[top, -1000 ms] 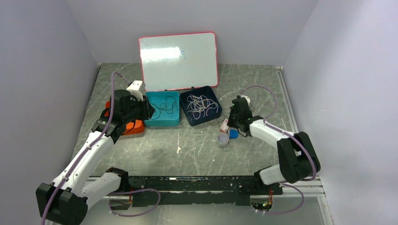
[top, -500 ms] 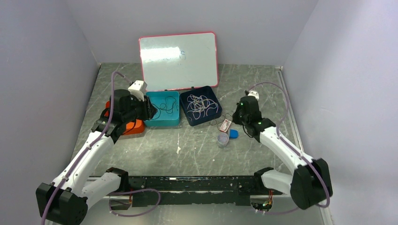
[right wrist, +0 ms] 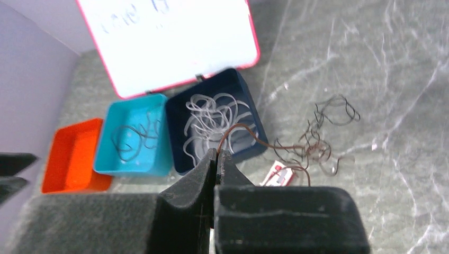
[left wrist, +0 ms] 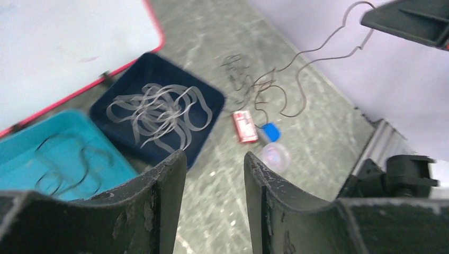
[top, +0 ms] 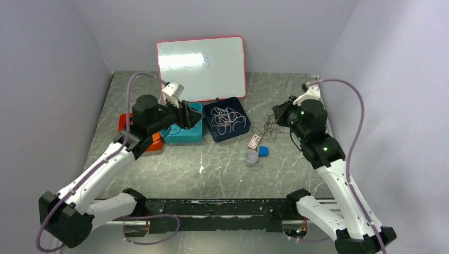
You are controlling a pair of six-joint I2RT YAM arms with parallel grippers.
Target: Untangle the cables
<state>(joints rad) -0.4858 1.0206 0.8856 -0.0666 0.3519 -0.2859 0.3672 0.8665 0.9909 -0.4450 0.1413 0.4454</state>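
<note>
Raised my right gripper, clamped on thin brown wire cable, 3 o'clock from square navy plastic tray; left gripper parted, empty.

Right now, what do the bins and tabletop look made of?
Navy bin and teal bin: likely moulded plastic, going by the uniform colour and smooth, rounded walls. Table: grey stone-look surface with white veining and a slight sheen; could be laminate or a printed mat.

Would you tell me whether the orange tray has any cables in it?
No, in the right wrist view the orange tray has a bare floor, with nothing lying in it.
</note>
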